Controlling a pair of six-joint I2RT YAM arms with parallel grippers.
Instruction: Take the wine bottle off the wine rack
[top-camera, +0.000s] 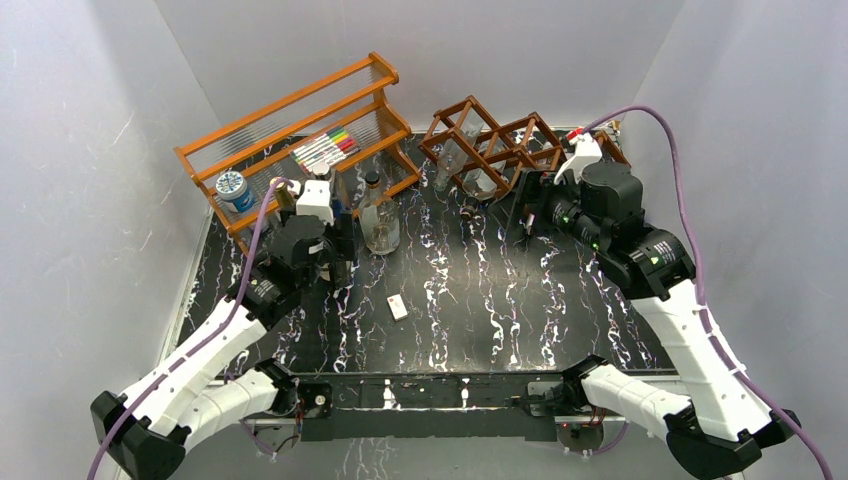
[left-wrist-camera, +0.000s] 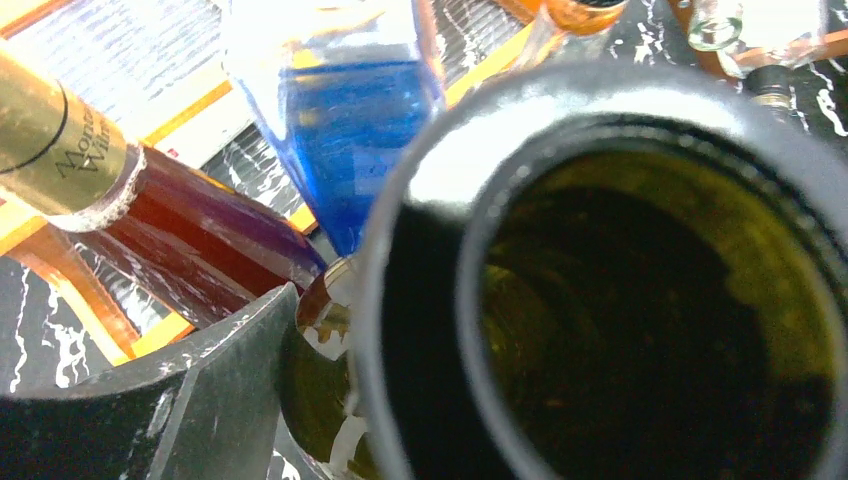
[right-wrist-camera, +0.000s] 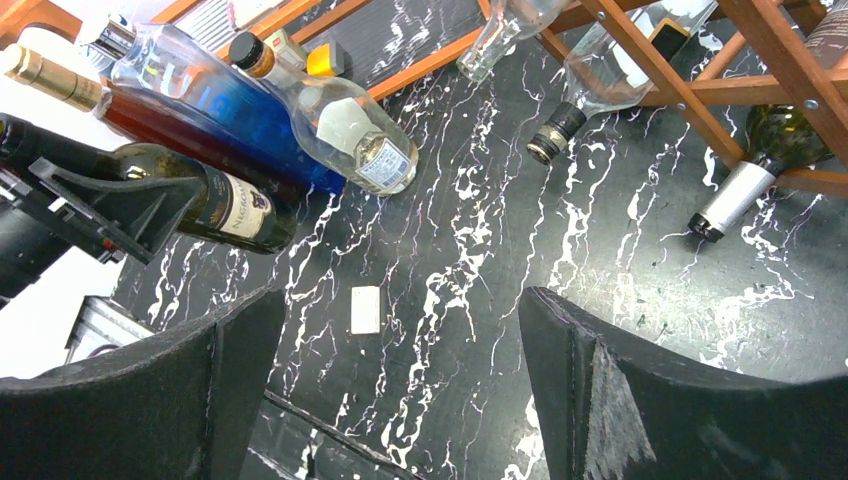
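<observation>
Closest to the left wrist lens, the dark green wine bottle (left-wrist-camera: 650, 330) filled most of that view, because the left gripper (top-camera: 340, 240) was closed partway around its body, at a width set by the glass. We found this bottle off the rack, beside the other bottles (top-camera: 380, 225) in front of the orange shelf (top-camera: 300, 120). We could not tell whether its base rested on the table (top-camera: 560, 300). The wine rack (top-camera: 487, 135) stood at the far edge, well apart from that grip, and its open diamond cells faced the arms so that necks pointed outward. The right gripper (right-wrist-camera: 400, 330) hung just before it, jaws fully spread and empty, which we judged to be a stance for approach. One silver-capped wine bottle (right-wrist-camera: 735, 195) lay in a lower cell with its neck protruding. A small white block (right-wrist-camera: 366, 309) lay loose mid-table.
</observation>
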